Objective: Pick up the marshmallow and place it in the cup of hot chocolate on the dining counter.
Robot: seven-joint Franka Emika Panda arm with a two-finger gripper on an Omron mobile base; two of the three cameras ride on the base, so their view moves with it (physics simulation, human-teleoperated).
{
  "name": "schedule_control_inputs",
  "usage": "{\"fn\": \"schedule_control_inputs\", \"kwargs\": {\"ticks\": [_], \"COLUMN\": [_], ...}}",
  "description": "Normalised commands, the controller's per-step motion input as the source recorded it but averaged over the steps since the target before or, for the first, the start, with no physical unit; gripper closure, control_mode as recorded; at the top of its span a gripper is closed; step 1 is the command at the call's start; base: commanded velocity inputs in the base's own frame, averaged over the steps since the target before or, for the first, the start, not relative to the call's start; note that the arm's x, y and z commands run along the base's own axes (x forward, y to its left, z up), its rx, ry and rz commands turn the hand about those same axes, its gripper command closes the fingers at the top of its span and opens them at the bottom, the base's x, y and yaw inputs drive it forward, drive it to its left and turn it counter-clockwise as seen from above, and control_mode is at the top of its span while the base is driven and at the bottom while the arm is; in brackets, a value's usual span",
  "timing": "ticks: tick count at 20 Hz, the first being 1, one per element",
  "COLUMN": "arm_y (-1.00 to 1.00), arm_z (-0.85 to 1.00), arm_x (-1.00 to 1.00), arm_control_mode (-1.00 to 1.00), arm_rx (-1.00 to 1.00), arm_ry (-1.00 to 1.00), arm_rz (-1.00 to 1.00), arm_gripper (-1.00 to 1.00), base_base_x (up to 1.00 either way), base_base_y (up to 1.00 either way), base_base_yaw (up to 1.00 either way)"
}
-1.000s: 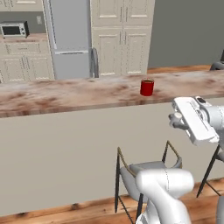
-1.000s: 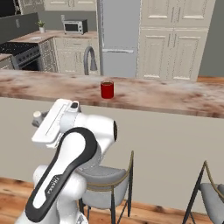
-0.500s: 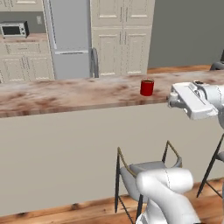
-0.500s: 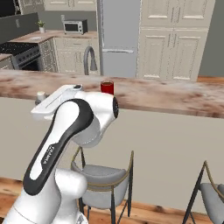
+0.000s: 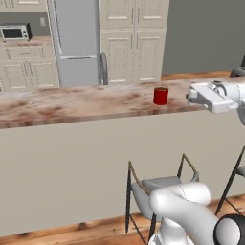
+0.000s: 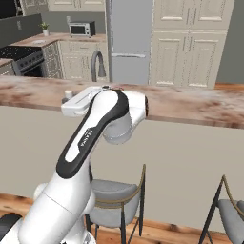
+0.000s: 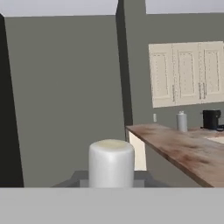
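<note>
I hold the marshmallow point(image 7: 111, 162) pinched in my pincer point(image 5: 190, 97), level with the bench point(image 5: 72, 103); the cup point(image 5: 161, 95) waits at nine o'clock. Pickup looks done, drop remains.

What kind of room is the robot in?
Most likely a home kitchen: there's a tall grey fridge, a microwave, cream cabinets, and a long marbled dining counter with a red cup of hot chocolate.

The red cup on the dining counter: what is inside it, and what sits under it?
The red cup stands on the marbled dining counter. Only a dark opening shows at its rim; whether anything floats inside cannot be seen, since its wall hides the contents.
</note>
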Motion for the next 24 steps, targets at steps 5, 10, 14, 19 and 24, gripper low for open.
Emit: {"fn": "schedule_control_inputs", "kwargs": {"ticks": [5, 10, 14, 19, 24], "arm_y": [-0.01, 0.00, -0.10, -0.09, -0.06], "arm_z": [0.07, 0.19, 0.10, 0.00, -0.04], "arm_x": [0.39, 0.35, 0.42, 0.54, 0.42], "arm_control_mode": [-1.00, -1.00, -1.00, -1.00, -1.00], "arm_rx": [0.00, 0.00, 0.00, 0.00, 0.00], "arm_ry": [0.00, 0.00, 0.02, 0.05, 0.00], "arm_rz": [0.07, 0.08, 0.10, 0.08, 0.05], "arm_gripper": [1.00, 1.00, 1.00, 1.00, 1.00], "base_base_x": [0.00, 0.00, 0.00, 0.00, 0.00], "base_base_y": [0.00, 0.00, 0.00, 0.00, 0.00], "base_base_yaw": [0.00, 0.00, 0.00, 0.00, 0.00]}}
